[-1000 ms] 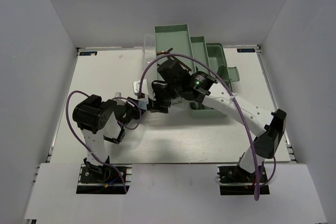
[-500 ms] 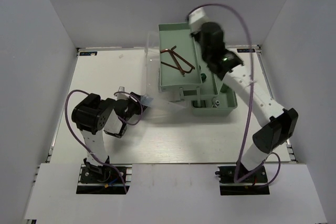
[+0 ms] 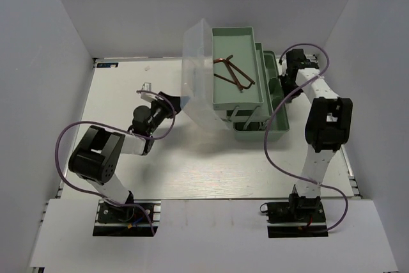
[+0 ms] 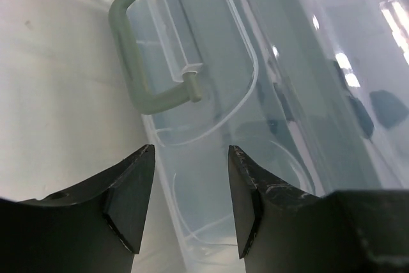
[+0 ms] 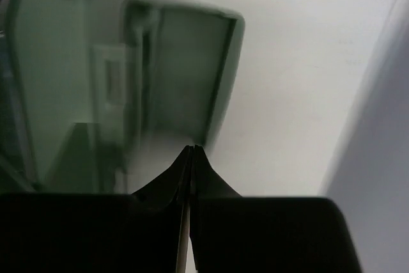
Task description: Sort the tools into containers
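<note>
The toolbox of pale-green containers stands at the back middle. Its top tray [image 3: 245, 46] holds two dark L-shaped hex keys [image 3: 233, 73], and the lower tray [image 3: 255, 133] shows beneath it. The translucent lid [image 3: 197, 71] stands tilted up on the left. My left gripper [image 3: 171, 98] is open right at the lid. In the left wrist view the lid [image 4: 281, 94] and its green handle [image 4: 137, 62] fill the frame, and the lid's edge runs between the open left gripper's [image 4: 190, 151] fingers. My right gripper [image 3: 283, 81] is shut and empty at the toolbox's right end; the right wrist view shows the shut right gripper [image 5: 192, 148] over a tray end [image 5: 185, 75].
White walls close in on three sides of the table [image 3: 128, 94]. Purple cables loop from both arms, one [image 3: 271, 139] hanging over the table right of the toolbox. The right arm's forearm [image 3: 327, 123] stands beside the toolbox's right side.
The right arm swung from the toolbox's left side over to its right end and its jaws closed. The top tray shifted right, the lid rose, and the left arm reached out to the lid.
</note>
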### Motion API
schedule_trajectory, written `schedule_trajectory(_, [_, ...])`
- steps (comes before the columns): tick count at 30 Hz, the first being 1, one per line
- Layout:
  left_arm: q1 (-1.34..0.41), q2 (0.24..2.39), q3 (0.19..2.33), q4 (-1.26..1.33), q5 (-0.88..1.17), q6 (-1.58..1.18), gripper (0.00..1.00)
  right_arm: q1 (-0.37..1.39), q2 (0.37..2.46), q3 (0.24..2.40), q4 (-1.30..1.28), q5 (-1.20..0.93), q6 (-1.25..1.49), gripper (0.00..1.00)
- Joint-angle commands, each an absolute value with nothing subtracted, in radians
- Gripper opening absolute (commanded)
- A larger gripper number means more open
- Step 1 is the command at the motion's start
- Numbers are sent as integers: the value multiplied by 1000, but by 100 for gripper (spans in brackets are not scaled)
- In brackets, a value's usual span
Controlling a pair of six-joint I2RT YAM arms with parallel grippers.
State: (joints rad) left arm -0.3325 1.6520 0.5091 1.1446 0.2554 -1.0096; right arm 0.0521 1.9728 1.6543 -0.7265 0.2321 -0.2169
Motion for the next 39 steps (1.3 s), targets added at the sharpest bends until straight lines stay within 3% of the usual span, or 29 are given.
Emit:
schedule_trajectory(1, [-356, 1589, 584, 1089, 304, -959, 60, 43, 2020, 1655, -848, 12, -199, 0])
schedule_trajectory(9, [-390, 1689, 771, 1017, 446, -956, 60, -58, 2046, 1608, -870, -532, -146, 0])
schedule_trajectory(15, [-454, 1773, 914, 957, 499, -956, 60, -112, 1927, 1531, -776, -712, -118, 0])
schedule_trajectory(20, [-512, 1830, 1037, 855, 572, -947, 60, -115, 1898, 1526, -782, -662, -133, 1])
schedule_trajectory(23, [-537, 1845, 1086, 778, 592, -911, 60, -114, 1841, 1482, -732, -543, -140, 10])
schedule_trajectory(26, [-537, 1815, 1077, 767, 558, -884, 60, -112, 1718, 1417, -632, -275, -135, 24])
schedule_trajectory(27, [-537, 1803, 1077, 741, 549, -871, 63, -110, 1674, 1411, -605, -103, -132, 27])
schedule_trajectory(28, [-537, 1793, 1077, 732, 537, -871, 65, -117, 1646, 1402, -582, -54, -132, 36])
schedule_trajectory(30, [-537, 1754, 1077, 717, 511, -859, 71, -123, 1620, 1385, -561, 74, -132, 43])
schedule_trajectory(31, [-537, 1732, 1066, 716, 496, -859, 82, -130, 1609, 1378, -554, 93, -146, 47])
schedule_trajectory(32, [-537, 1679, 1054, 698, 476, -838, 84, -135, 1614, 1371, -558, 89, -144, 49])
schedule_trajectory(34, [-537, 1608, 1045, 629, 399, -769, 86, -156, 1611, 1350, -563, 51, -143, 59])
schedule_trajectory(35, [-537, 1567, 1031, 596, 364, -743, 86, -161, 1599, 1342, -560, 31, -134, 68])
schedule_trajectory(37, [-537, 1435, 1019, 467, 237, -657, 87, -170, 1576, 1290, -513, -29, -127, 75])
schedule_trajectory(39, [-537, 1366, 1019, 341, 108, -612, 87, -173, 1549, 1252, -482, -60, -126, 75])
